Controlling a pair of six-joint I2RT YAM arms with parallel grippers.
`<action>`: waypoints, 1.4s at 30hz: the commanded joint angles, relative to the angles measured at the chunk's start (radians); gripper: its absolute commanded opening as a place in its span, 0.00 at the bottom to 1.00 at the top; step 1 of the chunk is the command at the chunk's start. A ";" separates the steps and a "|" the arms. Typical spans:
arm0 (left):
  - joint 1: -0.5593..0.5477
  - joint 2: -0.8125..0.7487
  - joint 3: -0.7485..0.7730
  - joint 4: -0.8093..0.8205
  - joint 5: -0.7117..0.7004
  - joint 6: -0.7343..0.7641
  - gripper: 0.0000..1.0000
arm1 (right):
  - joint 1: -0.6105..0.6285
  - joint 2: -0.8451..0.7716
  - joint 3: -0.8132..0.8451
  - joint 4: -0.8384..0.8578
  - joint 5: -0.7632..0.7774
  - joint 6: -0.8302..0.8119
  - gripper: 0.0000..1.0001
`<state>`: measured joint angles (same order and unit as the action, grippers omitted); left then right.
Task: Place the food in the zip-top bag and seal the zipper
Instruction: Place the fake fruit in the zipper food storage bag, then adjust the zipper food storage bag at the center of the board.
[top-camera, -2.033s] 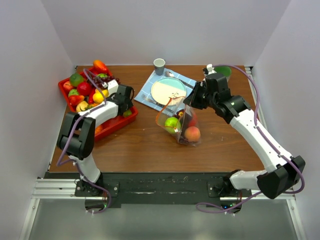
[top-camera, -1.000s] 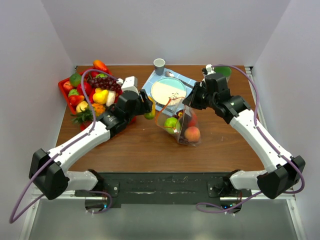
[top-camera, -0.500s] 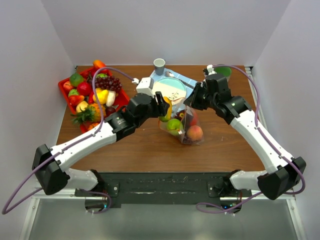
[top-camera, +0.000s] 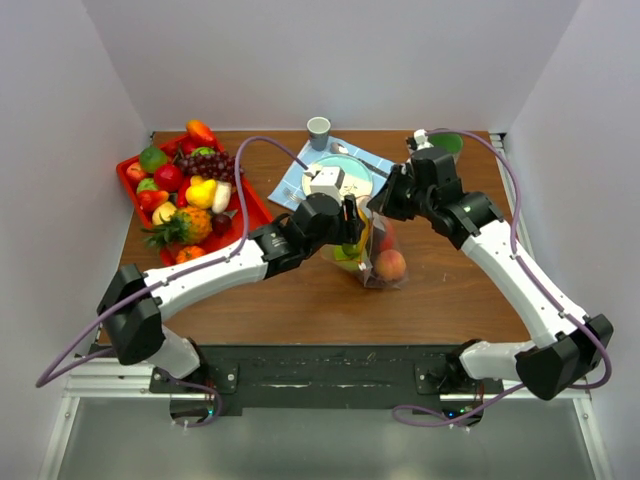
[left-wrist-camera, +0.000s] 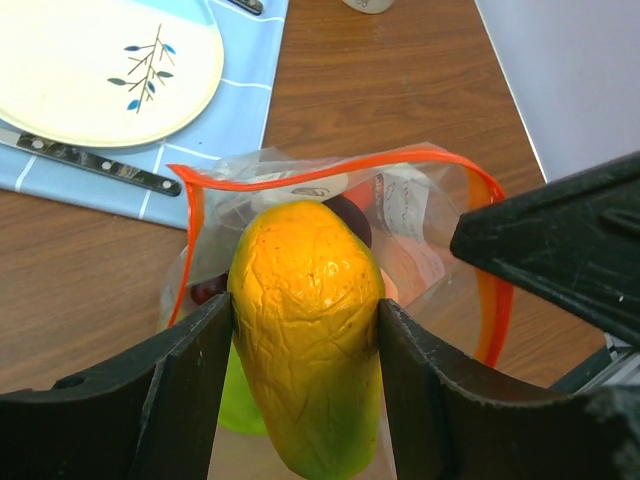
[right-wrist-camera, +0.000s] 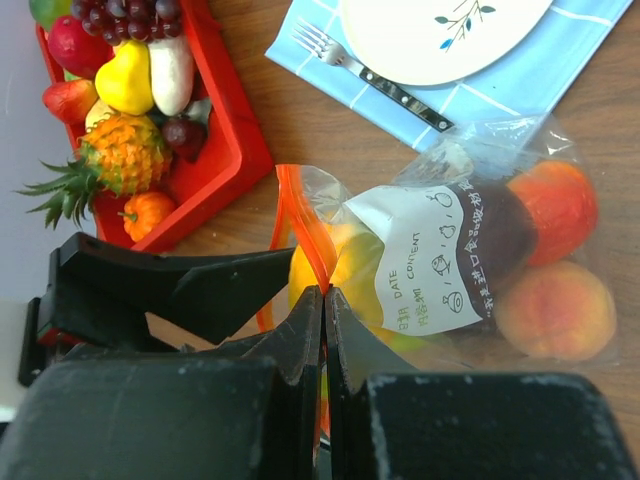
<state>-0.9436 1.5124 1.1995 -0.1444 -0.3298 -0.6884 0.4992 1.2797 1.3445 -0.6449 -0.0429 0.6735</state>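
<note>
The zip-top bag (top-camera: 378, 258) stands on the table in front of the plate, with a peach (top-camera: 389, 264), a second peach (right-wrist-camera: 558, 205), a green apple and a dark fruit inside. My right gripper (right-wrist-camera: 324, 292) is shut on the orange-red zipper (right-wrist-camera: 305, 220), holding one lip of the mouth up. My left gripper (left-wrist-camera: 305, 330) is shut on a yellow-green mango (left-wrist-camera: 305, 300), which hangs just in front of the bag's open mouth (left-wrist-camera: 300, 172). From above, the left gripper (top-camera: 350, 225) sits right beside the bag. More food (top-camera: 185, 190) lies in the red tray.
The red tray (top-camera: 255, 208) is at the back left. A cream plate (top-camera: 352, 170) with cutlery rests on a blue napkin (top-camera: 290, 185) behind the bag. A small cup (top-camera: 318, 131) and a green bowl (top-camera: 447, 143) stand along the back edge.
My left arm has swung right from the red tray, carrying the mango up to the bag's mouth. My right gripper has kept its hold on the zipper strip.
</note>
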 joint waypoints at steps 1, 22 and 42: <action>-0.001 0.022 0.093 0.051 0.008 0.000 0.64 | 0.006 -0.057 0.068 0.013 0.015 0.014 0.00; 0.153 -0.328 0.031 -0.198 -0.118 0.013 0.69 | 0.006 -0.017 0.067 0.070 -0.025 0.014 0.00; 0.171 -0.431 -0.331 -0.001 0.172 0.093 0.50 | 0.006 -0.023 0.071 0.090 -0.066 0.021 0.00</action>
<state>-0.7502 1.0992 0.9005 -0.2398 -0.1986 -0.6052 0.4992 1.2766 1.3689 -0.6250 -0.0826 0.6811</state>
